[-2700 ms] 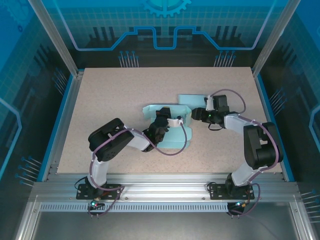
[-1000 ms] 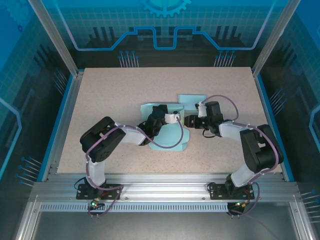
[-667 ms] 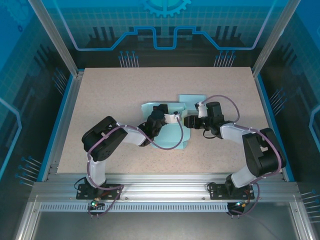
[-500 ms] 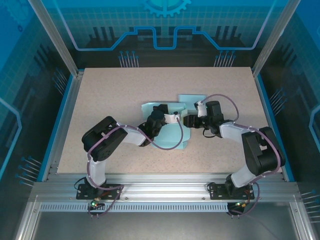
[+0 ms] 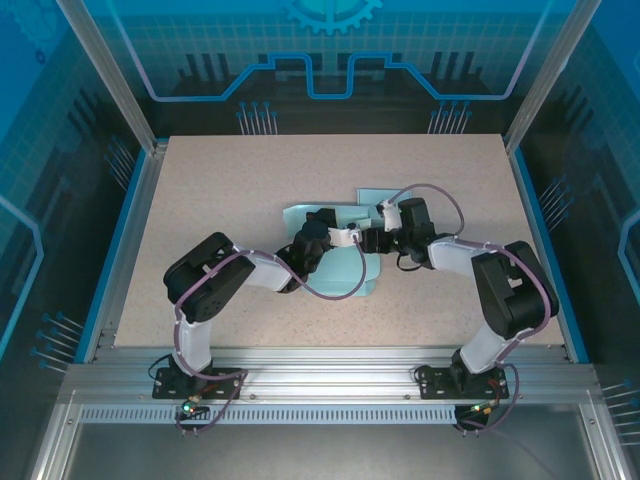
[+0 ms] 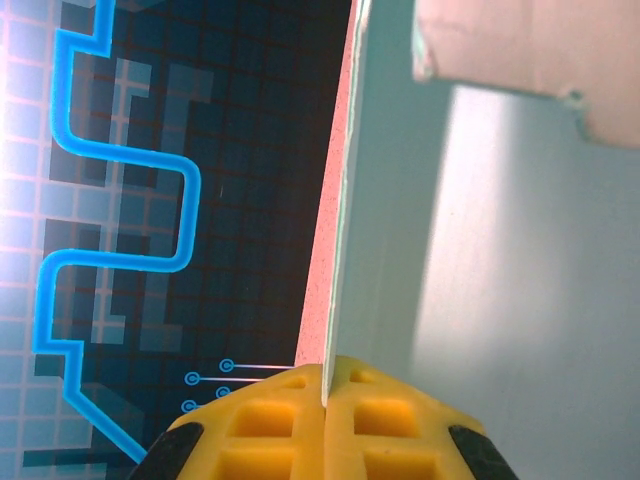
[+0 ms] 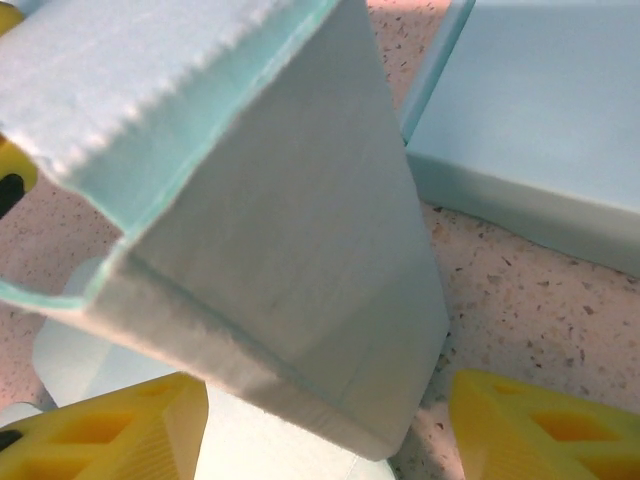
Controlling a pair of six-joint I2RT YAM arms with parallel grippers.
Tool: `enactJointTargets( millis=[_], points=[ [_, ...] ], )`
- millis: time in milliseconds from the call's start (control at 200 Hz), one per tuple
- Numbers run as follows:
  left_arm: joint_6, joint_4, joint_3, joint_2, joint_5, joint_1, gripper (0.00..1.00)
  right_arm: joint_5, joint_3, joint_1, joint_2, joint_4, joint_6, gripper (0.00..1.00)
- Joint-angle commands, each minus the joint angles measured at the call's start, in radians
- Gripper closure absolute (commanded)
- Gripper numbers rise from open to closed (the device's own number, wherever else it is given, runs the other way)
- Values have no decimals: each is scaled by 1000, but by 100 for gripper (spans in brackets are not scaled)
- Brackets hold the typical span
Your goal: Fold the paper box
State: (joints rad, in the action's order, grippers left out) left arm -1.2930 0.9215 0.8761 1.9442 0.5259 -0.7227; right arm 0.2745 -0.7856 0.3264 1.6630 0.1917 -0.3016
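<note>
Right gripper [image 5: 372, 240] shifted left, jaws spread astride paper box [image 5: 340, 272]

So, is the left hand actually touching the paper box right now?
Touching. The left wrist view shows the left hand clamped shut on the thin edge of the paper box. The panel runs straight in between its tips with no gap.

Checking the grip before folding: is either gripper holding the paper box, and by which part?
Left gripper: shut on the paper box, at a panel's thin edge. Right gripper: open, straddling a flap, holding nothing.
</note>
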Motion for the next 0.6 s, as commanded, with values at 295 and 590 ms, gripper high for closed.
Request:
enactJointTargets(
  millis=[295,590],
  points=[
    [-23,31,-2,26,-26,-36,96,-172,-33,31,49,42,27,46],
    [-38,52,-21,26,-9,-60,96,-213,11,37,40,153,25,54]
  ],
)
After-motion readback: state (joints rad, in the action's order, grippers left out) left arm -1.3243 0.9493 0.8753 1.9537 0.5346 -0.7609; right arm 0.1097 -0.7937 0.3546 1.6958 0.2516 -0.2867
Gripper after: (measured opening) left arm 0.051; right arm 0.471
